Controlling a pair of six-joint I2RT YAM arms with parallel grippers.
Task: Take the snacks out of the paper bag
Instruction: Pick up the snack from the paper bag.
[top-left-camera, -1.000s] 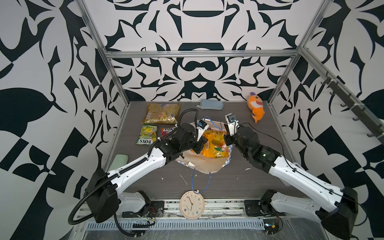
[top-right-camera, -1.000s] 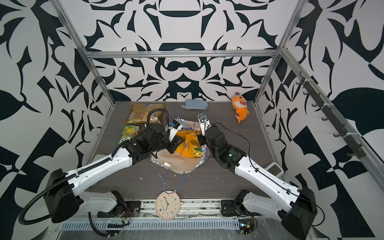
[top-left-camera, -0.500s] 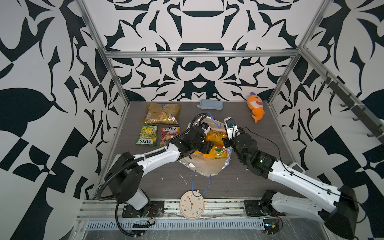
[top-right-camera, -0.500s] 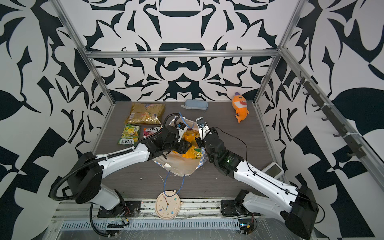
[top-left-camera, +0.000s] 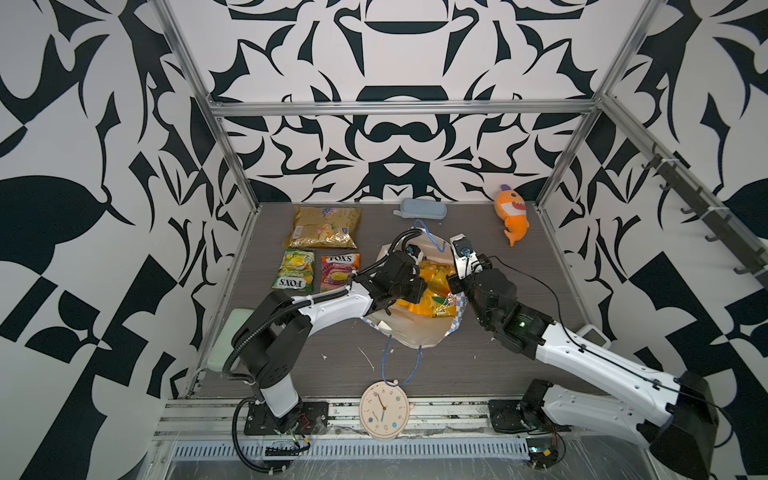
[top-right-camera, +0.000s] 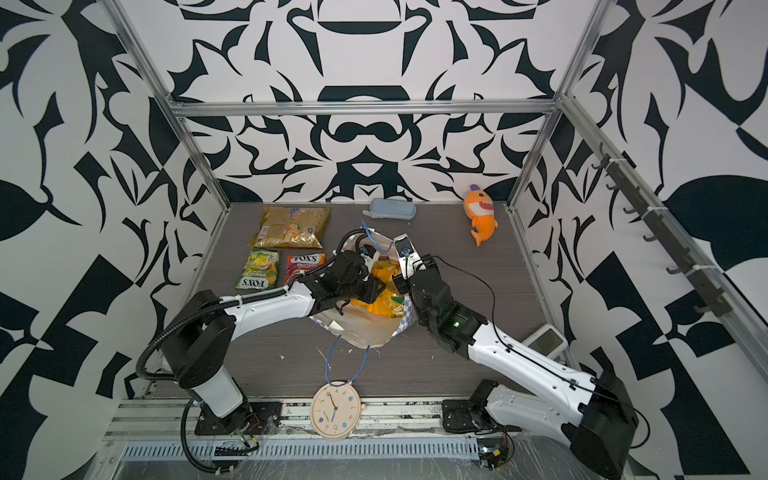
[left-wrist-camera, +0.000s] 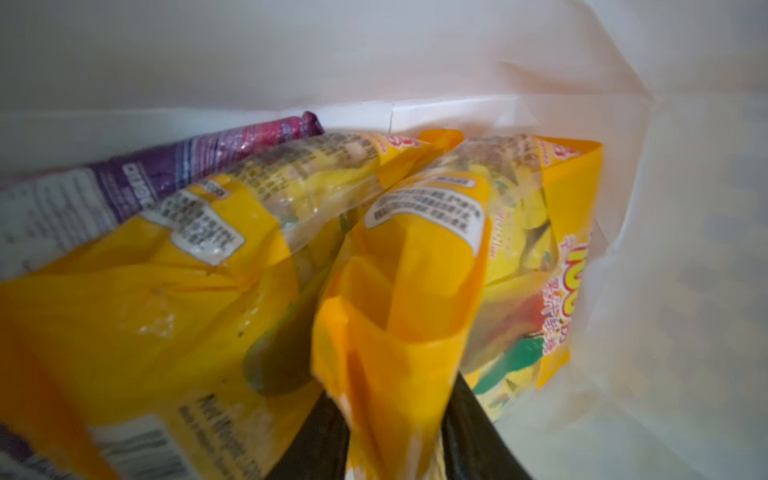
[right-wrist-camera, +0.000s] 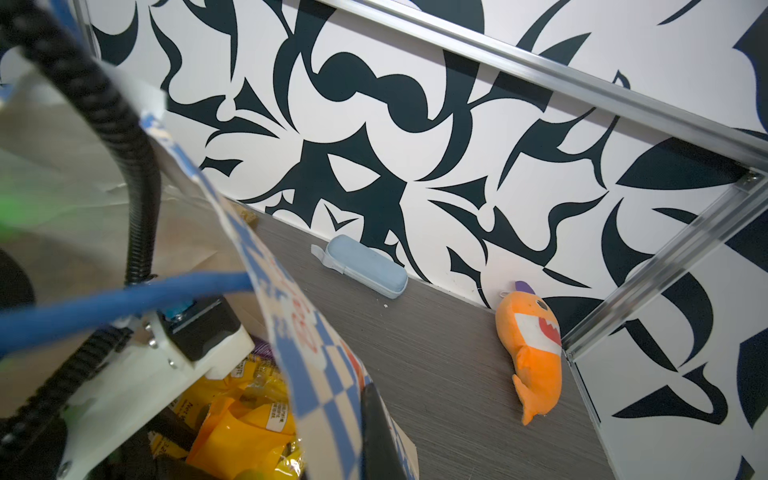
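Cream paper bag (right-wrist-camera: 324, 382) flashing blue-and-white checks, orange-yellow packets (left-wrist-camera: 411, 282), a purple packet (left-wrist-camera: 174, 166), a gold packet (top-left-camera: 324, 227), orange plush shark (top-left-camera: 512, 216), grey-blue pouch (top-left-camera: 422, 208), grey woodgrain desk (top-left-camera: 478, 365).

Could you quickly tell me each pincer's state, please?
Left pincer: closed on an orange-yellow crinkly plastic packet.
Right pincer: closed on the blue-checked cream paper bag's rim.

The paper bag (top-left-camera: 415, 334) is open in the middle of the table (top-left-camera: 332, 374). The left gripper (top-left-camera: 417, 289) reaches inside and seems to pinch an orange-yellow packet (top-left-camera: 434, 305), though the grip is partly hidden. The right gripper (top-left-camera: 455, 286) is at the bag's checked edge. The gold packet (top-left-camera: 324, 226), green-yellow packet (top-left-camera: 293, 270) and red-orange packet (top-left-camera: 338, 272) lie well apart from the bag, on the left.
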